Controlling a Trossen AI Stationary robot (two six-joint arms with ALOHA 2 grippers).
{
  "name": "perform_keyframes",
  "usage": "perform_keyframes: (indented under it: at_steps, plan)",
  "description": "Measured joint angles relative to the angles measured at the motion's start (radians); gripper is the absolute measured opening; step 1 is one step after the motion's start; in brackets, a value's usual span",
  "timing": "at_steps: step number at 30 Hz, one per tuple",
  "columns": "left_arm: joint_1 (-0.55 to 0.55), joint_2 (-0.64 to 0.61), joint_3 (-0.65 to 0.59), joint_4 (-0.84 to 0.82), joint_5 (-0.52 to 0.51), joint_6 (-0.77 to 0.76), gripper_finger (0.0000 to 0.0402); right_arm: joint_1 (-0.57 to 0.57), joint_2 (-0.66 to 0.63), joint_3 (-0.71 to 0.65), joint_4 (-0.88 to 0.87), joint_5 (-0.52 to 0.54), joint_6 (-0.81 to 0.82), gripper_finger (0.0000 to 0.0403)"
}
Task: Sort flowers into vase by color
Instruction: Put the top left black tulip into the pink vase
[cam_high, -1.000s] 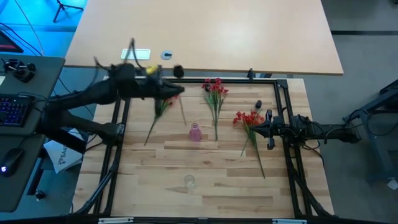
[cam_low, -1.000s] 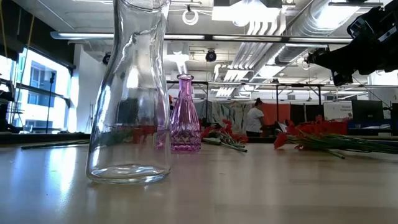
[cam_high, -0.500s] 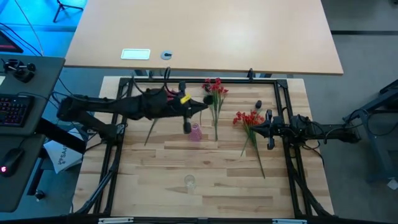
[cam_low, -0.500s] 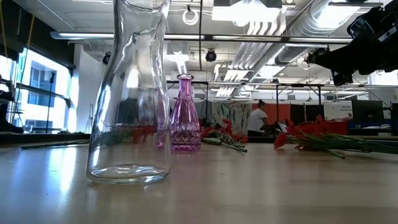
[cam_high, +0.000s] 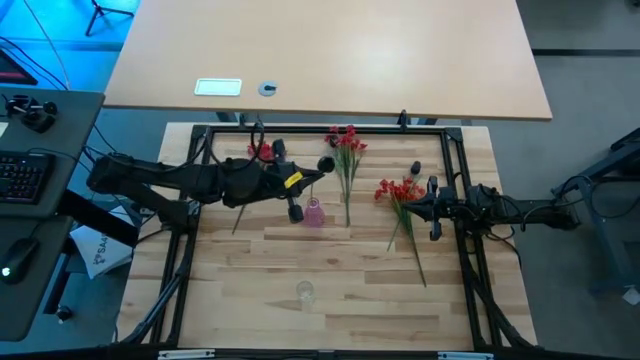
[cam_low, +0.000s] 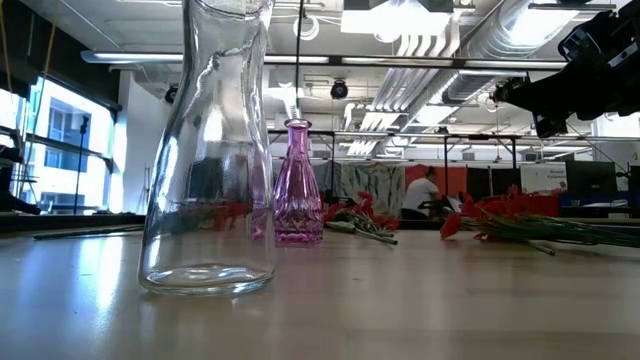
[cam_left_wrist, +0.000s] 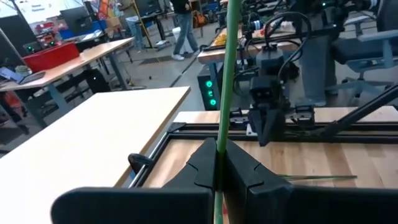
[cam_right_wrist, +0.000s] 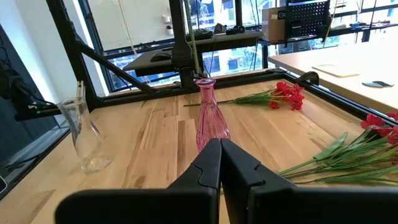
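My left gripper (cam_high: 308, 188) is shut on a thin green flower stem (cam_left_wrist: 226, 74) that stands nearly upright over the pink vase (cam_high: 314, 213). In the low view the stem (cam_low: 299, 60) comes down to the vase mouth (cam_low: 297, 122). I cannot tell how far in it goes, and I cannot make out the flower's head. My right gripper (cam_high: 432, 210) is shut and empty at the right, beside a red bunch (cam_high: 400, 190). Another red bunch (cam_high: 345, 145) lies at the far middle, and a third (cam_high: 262, 150) lies partly under my left arm. A clear vase (cam_high: 304, 292) stands near the front. My left gripper pinches the green stem (cam_left_wrist: 219, 155) between its two fingers, somewhere along its length. The fingers lie level, coming from the table's left, across the stem. The stem is nearly upright, lifted off the table, with its lower end at the pink vase's mouth (cam_right_wrist: 200, 78).
A black metal frame (cam_high: 450, 140) runs around the work area. A second, lighter table (cam_high: 330, 60) stands behind it. The red bunches lie flat on the wood. There is open wood between the two vases and at the near right (cam_high: 380, 310). A person moves in the room far behind.
My left gripper has swung from the table's far left corner toward the right and near side, carrying the flower to the pink vase. The stem now stands over the vase mouth in the low view. My right arm has kept still.
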Motion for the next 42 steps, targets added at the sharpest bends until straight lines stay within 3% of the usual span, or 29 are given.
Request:
perform_keyframes:
  at_steps: [15,24,42]
  plan:
    - [0.048,0.040,-0.008,0.000,0.058,-0.040,0.0000,0.000,0.000,0.000,0.000,0.000,0.000,0.0000]
    - [0.048,0.022,-0.197,0.230,0.032,-0.101,0.0000,0.000,0.000,0.000,0.000,0.000,0.000,0.0000]
    - [0.046,0.015,-0.350,0.258,0.018,-0.243,0.0003,0.000,0.000,0.000,0.000,0.000,0.000,0.0000]
